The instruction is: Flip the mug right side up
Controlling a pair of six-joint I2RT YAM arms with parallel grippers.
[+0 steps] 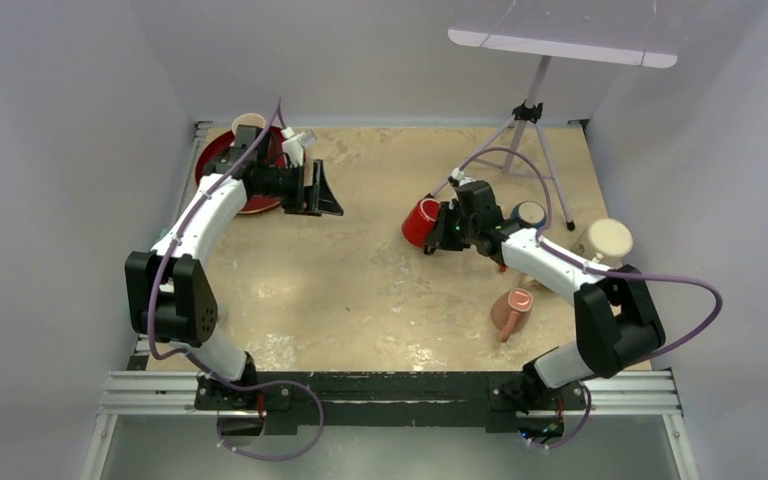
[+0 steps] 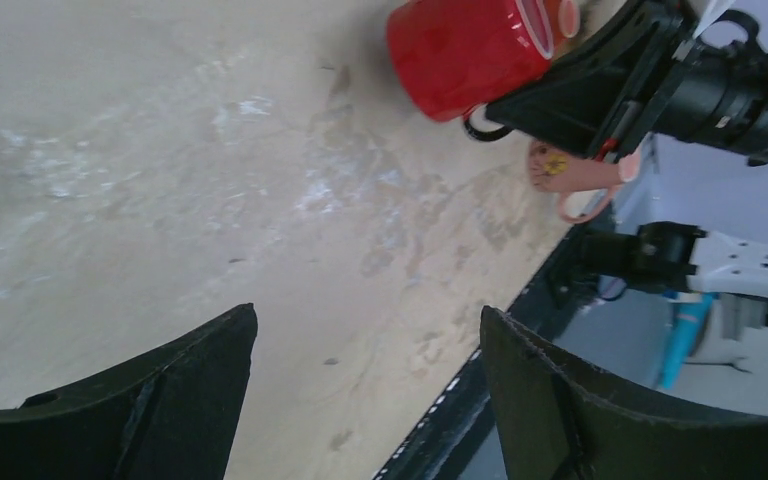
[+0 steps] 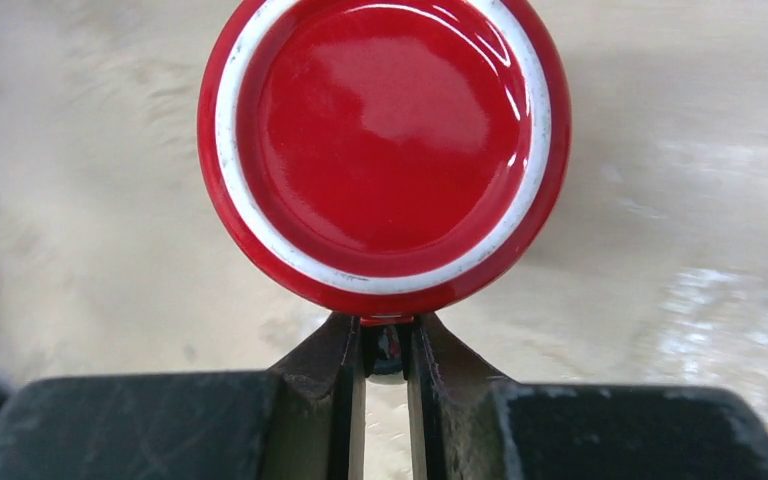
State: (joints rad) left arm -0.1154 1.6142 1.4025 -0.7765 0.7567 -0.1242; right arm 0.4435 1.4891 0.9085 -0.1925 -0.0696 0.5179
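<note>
The red mug [image 1: 421,222] is near the table's middle, right of centre. In the right wrist view its base [image 3: 385,140], red with a white ring, faces the camera. My right gripper [image 3: 388,330] is shut on the mug's handle, a sliver of which shows between the fingers [image 3: 335,360]. From above, the right gripper [image 1: 442,228] sits just right of the mug. The left wrist view shows the same mug [image 2: 460,50] with the right gripper's black body against it. My left gripper [image 1: 328,190] is open and empty at the back left, far from the mug, its fingers wide apart [image 2: 368,312].
A red plate [image 1: 222,160] with a cup [image 1: 248,122] lies under the left arm. A pink mug [image 1: 512,310] stands upside down at the right front. A dark mug [image 1: 529,213], a cream mug [image 1: 606,240] and a tripod [image 1: 530,110] stand at the right.
</note>
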